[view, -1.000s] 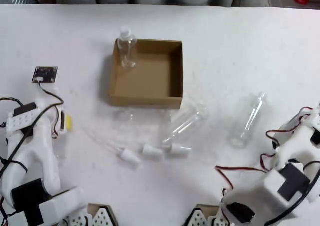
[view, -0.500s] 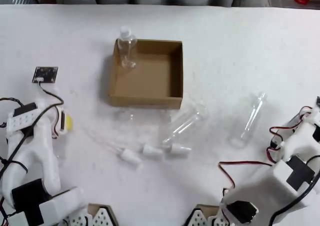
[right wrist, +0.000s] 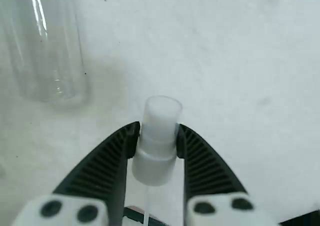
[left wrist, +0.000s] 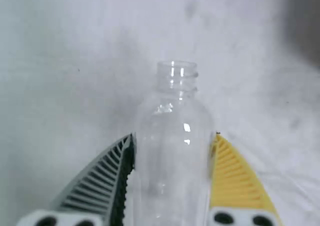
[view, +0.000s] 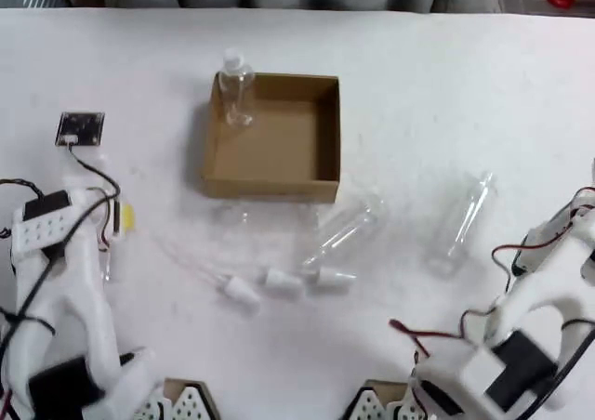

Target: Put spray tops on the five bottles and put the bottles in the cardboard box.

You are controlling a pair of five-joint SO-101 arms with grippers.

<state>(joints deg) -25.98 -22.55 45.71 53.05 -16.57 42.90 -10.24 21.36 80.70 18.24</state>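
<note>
The left gripper (left wrist: 173, 137) has a clear bottle (left wrist: 172, 111) pinched between its grey and yellow fingers. The jaws are parted just as wide as the bottle's body, and the open threaded neck points away from the wrist, over the white table (view: 446, 85).

Over on the other side, the right gripper (right wrist: 158, 131) is nearly closed, its black jaws squeezing a white spray top (right wrist: 161, 112) by the collar, with the thin tube trailing back toward the wrist. A lying bottle (right wrist: 45, 46) sits near it on the table.

From above, the cardboard box (view: 270, 190) sits mid-table, and an upright bottle (view: 236, 90) stands in its far left corner. In front of the box, three spray tops (view: 284, 281) lie in a loose row. Two empty bottles lie just behind them, and another (view: 462, 223) lies off toward the right arm (view: 539, 290).
</note>
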